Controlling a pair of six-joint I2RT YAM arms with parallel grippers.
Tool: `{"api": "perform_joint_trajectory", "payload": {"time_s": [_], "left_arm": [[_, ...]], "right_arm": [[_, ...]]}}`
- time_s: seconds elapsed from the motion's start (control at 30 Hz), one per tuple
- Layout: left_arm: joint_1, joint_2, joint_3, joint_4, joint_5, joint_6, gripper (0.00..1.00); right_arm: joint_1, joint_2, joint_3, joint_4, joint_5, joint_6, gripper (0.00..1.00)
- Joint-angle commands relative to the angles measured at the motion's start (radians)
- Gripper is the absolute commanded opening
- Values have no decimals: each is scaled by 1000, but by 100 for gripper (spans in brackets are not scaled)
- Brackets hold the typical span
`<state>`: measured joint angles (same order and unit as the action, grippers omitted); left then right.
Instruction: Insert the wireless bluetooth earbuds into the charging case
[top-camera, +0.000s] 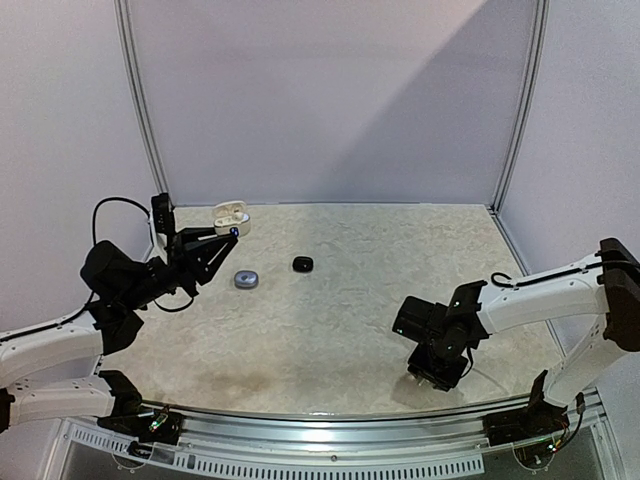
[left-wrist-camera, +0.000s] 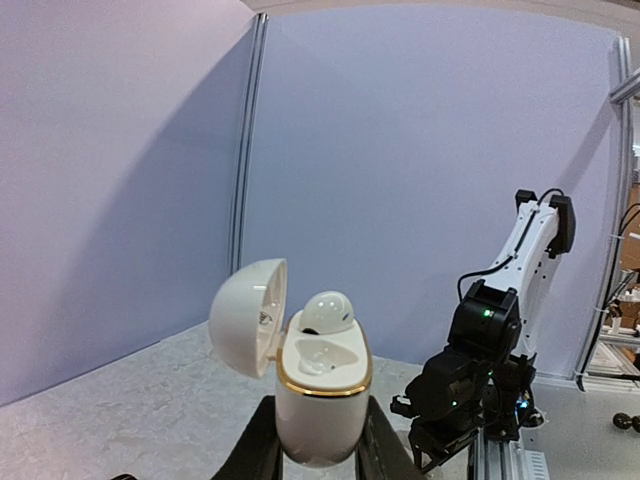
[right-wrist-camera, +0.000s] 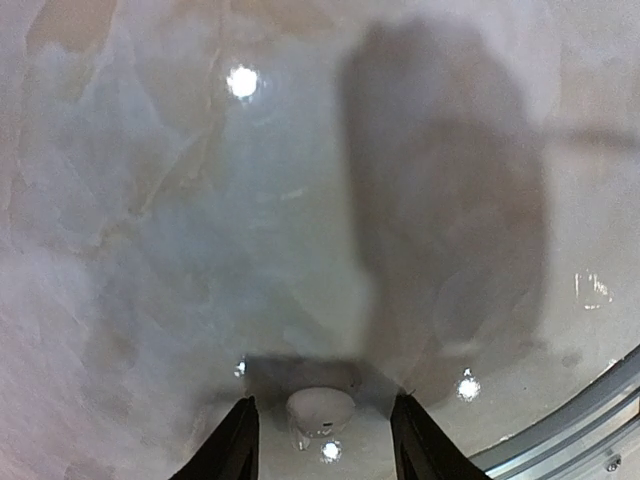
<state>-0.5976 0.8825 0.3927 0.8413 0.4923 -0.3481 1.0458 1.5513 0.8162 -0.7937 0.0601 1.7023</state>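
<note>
My left gripper (top-camera: 222, 237) is shut on a white charging case (top-camera: 230, 215) with a gold rim and holds it up above the table, lid open. In the left wrist view the case (left-wrist-camera: 320, 390) stands upright between the fingers (left-wrist-camera: 262, 440), with one white earbud (left-wrist-camera: 328, 311) seated in its far slot and the near slot empty. My right gripper (top-camera: 437, 372) is low over the table near the front edge, pointing down. In the right wrist view it (right-wrist-camera: 322, 435) is open, with a white earbud (right-wrist-camera: 320, 407) lying on the table between its fingers (right-wrist-camera: 232, 445), untouched.
A closed grey-blue case (top-camera: 246, 280) and a closed black case (top-camera: 302, 264) lie on the marble table (top-camera: 340, 310) in the middle left. The metal front rail (right-wrist-camera: 570, 425) runs close by the right gripper. Walls enclose the back and sides.
</note>
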Motion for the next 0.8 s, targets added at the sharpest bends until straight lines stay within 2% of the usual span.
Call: {"api": "perform_joint_trajectory", "payload": {"time_s": [0.0,0.17,0.47,0.77], "left_arm": [[-2,-18,-10,38,20,21,0],[-4,-22,-13,39,20,23,0],[-4,-15,-9,36,20,16,0],[-4,-16,-9,34,22,16,0]], "right_arm": [[-6,13,-62,100,-22,54,46],[-7,29,-50,58,-7,52,45],[-6,113,80,-192,-48,-129,46],[-6,166,118,-275,-82,-213,46]]}}
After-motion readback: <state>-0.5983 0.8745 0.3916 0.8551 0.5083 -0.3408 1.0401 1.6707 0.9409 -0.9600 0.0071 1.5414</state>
